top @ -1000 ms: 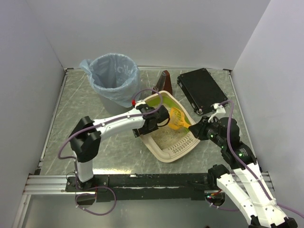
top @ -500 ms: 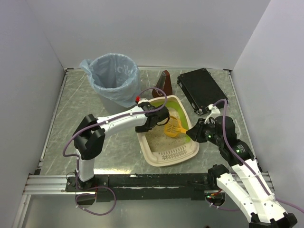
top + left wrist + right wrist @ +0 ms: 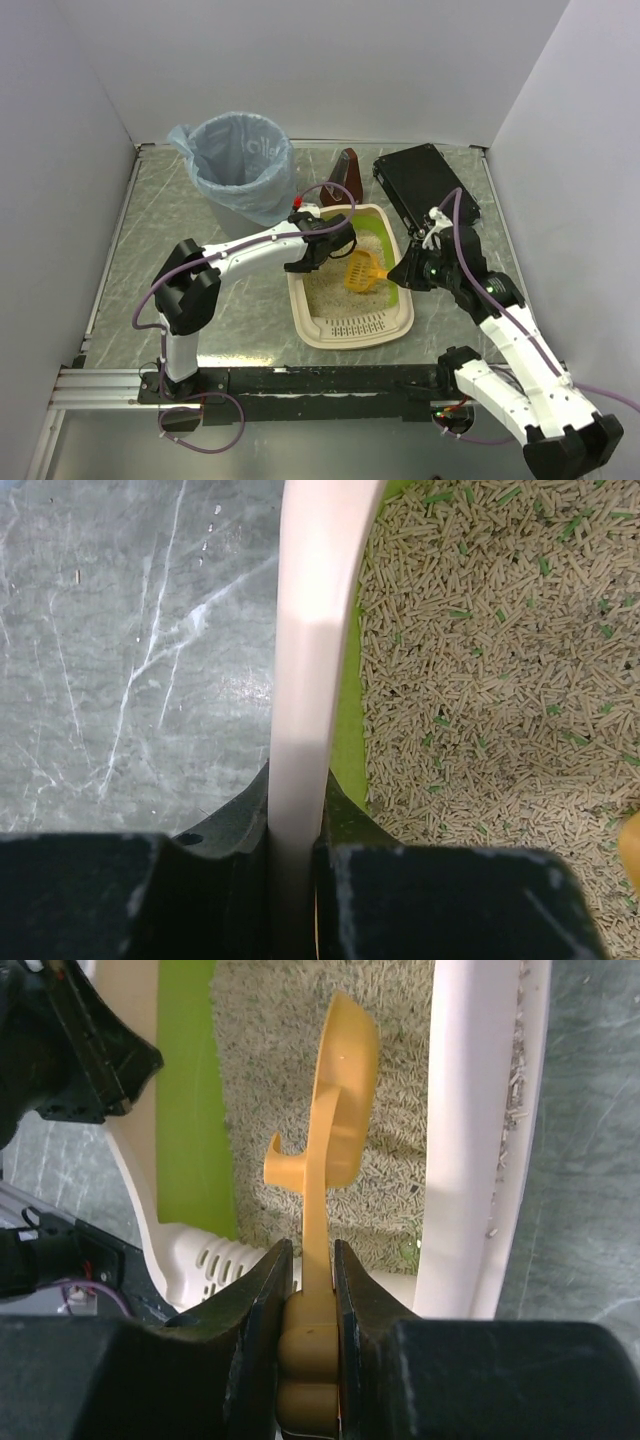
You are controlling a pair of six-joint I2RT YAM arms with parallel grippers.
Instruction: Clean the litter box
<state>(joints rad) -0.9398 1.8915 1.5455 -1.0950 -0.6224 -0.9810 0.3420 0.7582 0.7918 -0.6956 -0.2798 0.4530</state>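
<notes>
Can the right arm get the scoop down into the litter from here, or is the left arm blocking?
Probably yes. The scoop, in the right fingers, hangs over open litter inside the litter box; the left fingers clamp the box's side rim, clear of it.

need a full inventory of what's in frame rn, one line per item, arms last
litter box: 1, cream with lime-green inner wall, table centre
litter: one bed, sandy grey pellets with green flecks, inside the litter box
scoop: 1, yellow-orange, over the litter
bin: 1, blue bag liner, far left
black case: 1, black, lying flat, far right
brown object: 1, dark reddish-brown, behind the litter box; cannot tell what it is
table: 1, grey marbled
left gripper: 1, black, shut on the litter box's left rim
right gripper: 1, black, shut on the scoop's handle
</notes>
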